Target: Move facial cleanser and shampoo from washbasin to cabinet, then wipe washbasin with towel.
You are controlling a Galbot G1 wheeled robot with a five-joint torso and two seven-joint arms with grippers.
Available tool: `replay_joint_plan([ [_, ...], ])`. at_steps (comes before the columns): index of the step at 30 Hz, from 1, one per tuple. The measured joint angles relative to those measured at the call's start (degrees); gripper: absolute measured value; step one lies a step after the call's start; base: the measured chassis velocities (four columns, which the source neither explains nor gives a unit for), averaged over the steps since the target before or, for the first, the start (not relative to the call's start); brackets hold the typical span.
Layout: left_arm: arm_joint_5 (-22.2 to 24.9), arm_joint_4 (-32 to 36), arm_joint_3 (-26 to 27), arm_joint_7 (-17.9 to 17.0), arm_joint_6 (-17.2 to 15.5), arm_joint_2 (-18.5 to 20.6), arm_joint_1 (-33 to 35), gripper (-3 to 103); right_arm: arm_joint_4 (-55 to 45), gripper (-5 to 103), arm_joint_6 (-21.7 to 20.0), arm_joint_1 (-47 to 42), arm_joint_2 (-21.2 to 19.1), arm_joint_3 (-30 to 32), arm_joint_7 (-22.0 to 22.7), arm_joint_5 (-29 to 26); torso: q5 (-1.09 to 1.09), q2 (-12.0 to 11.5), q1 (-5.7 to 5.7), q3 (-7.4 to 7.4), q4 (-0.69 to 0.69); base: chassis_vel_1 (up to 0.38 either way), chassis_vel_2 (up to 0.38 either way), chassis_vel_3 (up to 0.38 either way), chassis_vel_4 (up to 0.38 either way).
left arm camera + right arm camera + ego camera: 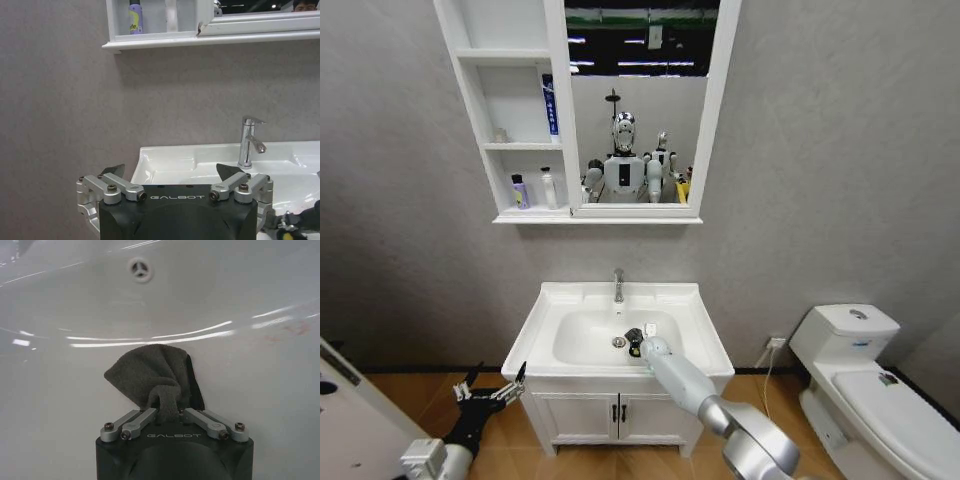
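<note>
Towel, soft, limp and light, bunches in the right gripper pinched shut on its fold at the washbasin bowl's 4 o'clock, while the left gripper hangs spread open at the vanity's 9 o'clock.

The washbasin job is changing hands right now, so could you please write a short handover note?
Right gripper: shut on the towel, pressed inside the washbasin bowl near the drain.
Left gripper: open, idle, low beside the basin's left front.
Done: two bottles stand on the cabinet's bottom shelf; basin rim holds no bottles.
Left: the wiping itself.
</note>
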State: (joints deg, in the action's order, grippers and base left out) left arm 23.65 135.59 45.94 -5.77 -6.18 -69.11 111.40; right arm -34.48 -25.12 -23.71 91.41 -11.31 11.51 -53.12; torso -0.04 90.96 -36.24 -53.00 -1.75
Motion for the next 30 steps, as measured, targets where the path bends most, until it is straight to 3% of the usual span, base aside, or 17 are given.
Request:
replay_joint_plan([
  [3,0.00,0.00,0.00,0.00,0.00,0.00,0.00,100,1.03,6,-0.33,1.15,0.70,-0.48,-2.65,-1.48,0.01,-0.01,-0.01,0.00,0.02,0.000,0.000,0.000,0.000],
  [11,0.00,0.00,0.00,0.00,0.00,0.00,0.00,100,0.94,6,-0.33,0.77,0.71,-0.19,-2.12,-1.09,0.01,0.00,-0.01,0.00,0.01,0.000,0.000,0.000,0.000],
  [17,0.00,0.00,0.00,0.00,0.00,0.00,0.00,100,0.94,6,0.92,-0.17,-1.47,0.75,0.06,5.34,0.02,0.01,0.00,0.03,0.03,0.000,0.000,0.000,0.000],
  [22,0.00,0.00,0.00,0.00,0.00,0.00,0.00,100,2.24,6,1.92,0.30,-1.28,1.39,-0.61,6.70,-0.04,0.02,0.00,0.03,0.00,0.000,0.000,0.000,0.000],
  [24,0.00,0.00,0.00,0.00,0.00,0.00,0.00,100,2.62,6,2.02,0.46,0.45,0.98,-2.65,3.37,0.00,0.00,-0.01,0.00,-0.01,0.000,0.000,0.000,0.000],
  [30,0.00,0.00,0.00,0.00,0.00,0.00,0.00,100,2.36,6,1.76,0.46,0.69,0.27,-4.82,-0.32,0.00,0.00,-0.01,0.00,0.00,0.000,0.000,0.000,0.000],
])
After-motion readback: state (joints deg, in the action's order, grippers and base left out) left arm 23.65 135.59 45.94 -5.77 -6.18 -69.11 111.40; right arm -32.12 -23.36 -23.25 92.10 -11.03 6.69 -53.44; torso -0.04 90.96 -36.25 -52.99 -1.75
